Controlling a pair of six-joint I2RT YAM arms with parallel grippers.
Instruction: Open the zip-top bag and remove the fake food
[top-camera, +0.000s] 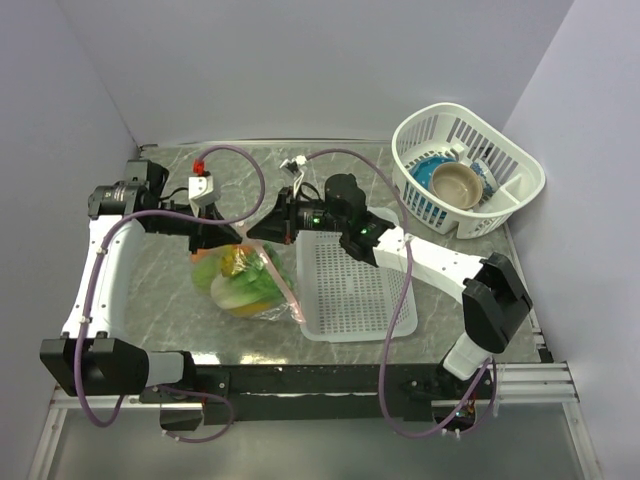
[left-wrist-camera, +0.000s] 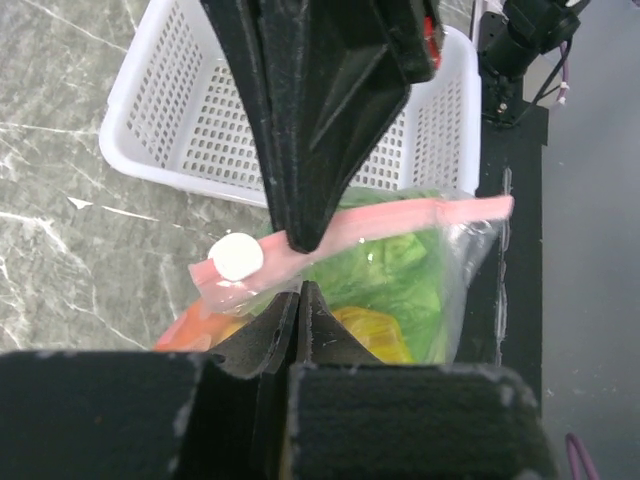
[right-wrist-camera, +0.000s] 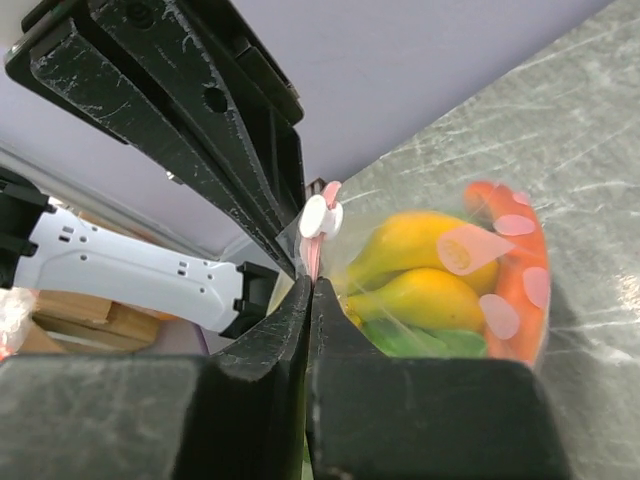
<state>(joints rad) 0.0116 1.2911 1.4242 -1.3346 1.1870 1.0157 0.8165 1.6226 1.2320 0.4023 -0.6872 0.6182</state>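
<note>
Held up in the air over the table, just off the left edge of the white perforated tray, the zip-top bag is being pinched from two sides. The left gripper is clamping the pink zip strip right beside its white slider. The right gripper is pressing its fingers together on the same strip, close against that slider. The pouch is sagging like thin, slick film, so I am judging it light, floppy and apt to slip. The stiffer strip is offering the only sound hold. The fake food, banana shapes, green lettuce and orange pieces, is looking like hard, light plastic and is bunching together inside the pouch.
</note>
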